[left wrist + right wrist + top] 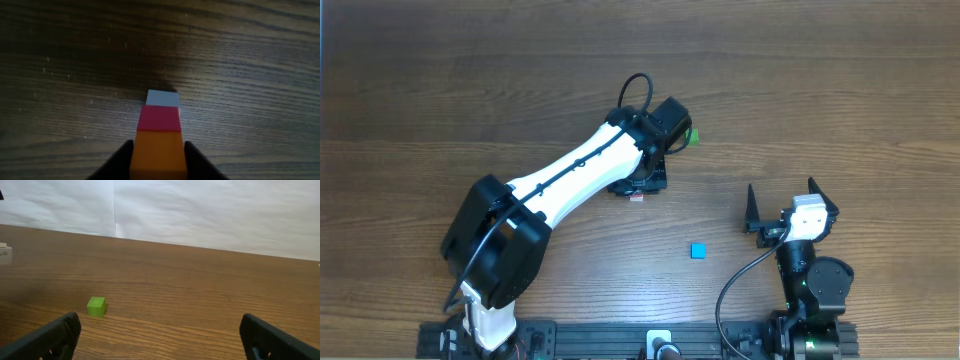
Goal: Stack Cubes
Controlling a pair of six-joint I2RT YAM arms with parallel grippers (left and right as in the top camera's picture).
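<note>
A brown wooden table (410,90) carries everything. Near its middle the left gripper (158,148) clamps an orange cube (159,162) atop a red cube (159,119) and a white cube (162,98), likely to square the stack. A green cube (96,306) sits close by. A blue cube (698,250) toward the front edge has room all round. The right gripper (785,200) gapes wide.

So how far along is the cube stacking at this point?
Done: the red cube sits on a pale cube. In hand: the left jaws grip the orange cube atop the red one, not yet released. Left: the green cube and blue cube lie loose on the table; the right jaws are open and empty.
</note>
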